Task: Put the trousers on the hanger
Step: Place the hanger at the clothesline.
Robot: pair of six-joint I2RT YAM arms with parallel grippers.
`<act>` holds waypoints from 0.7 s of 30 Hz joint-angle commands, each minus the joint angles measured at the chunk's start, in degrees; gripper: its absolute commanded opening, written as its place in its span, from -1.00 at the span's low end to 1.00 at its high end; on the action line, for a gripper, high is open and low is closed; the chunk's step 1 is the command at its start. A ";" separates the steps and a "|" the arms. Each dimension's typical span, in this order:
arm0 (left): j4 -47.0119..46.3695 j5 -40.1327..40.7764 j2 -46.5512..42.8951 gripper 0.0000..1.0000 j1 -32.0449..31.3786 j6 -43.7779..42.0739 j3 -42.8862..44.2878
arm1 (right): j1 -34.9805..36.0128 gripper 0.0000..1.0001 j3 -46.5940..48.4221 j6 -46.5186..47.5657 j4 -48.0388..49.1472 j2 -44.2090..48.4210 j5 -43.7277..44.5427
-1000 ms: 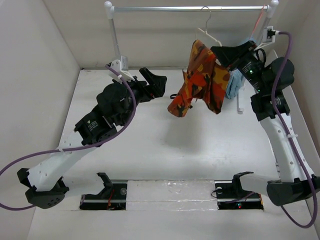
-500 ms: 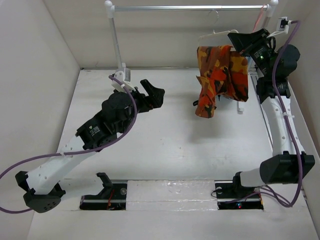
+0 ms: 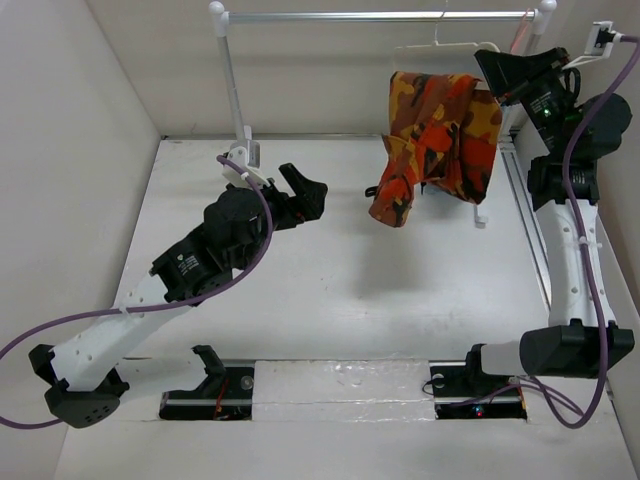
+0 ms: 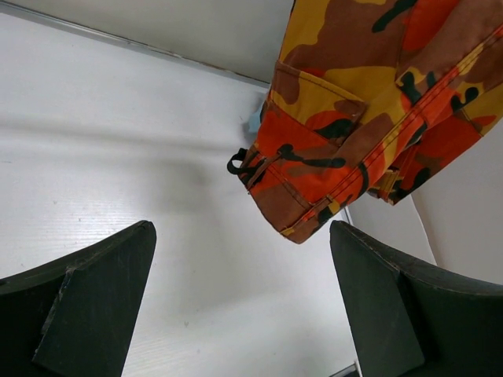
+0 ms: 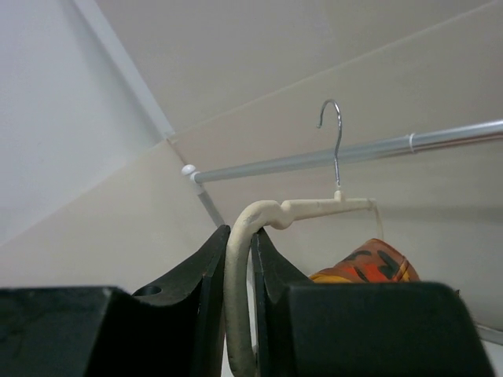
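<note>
Under rail (image 5: 354, 153), hanger (image 5: 238, 298) between right fingers (image 5: 200, 287)

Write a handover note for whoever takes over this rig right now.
Left gripper: jaws open, empty, over the table, facing the trousers.
Right gripper: jaws shut on the hanger, held high by the rail.
Done: trousers draped over the hanger, hanging clear of the table.
To do: probably seat the hanger's hook on the rail, then release. Whether the hook is already seated can't be told.
</note>
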State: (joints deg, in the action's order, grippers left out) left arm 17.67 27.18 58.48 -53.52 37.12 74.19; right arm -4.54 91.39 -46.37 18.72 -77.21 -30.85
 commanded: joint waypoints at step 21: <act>1.05 0.51 -2.32 0.76 0.25 1.72 -1.07 | 0.75 -1.00 6.78 17.80 -0.26 -2.95 18.63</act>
State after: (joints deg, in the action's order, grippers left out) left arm 18.92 27.11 57.74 -53.52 38.09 73.73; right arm -5.34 95.18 -33.15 9.58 -83.40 -18.35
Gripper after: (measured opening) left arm 0.886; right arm 0.185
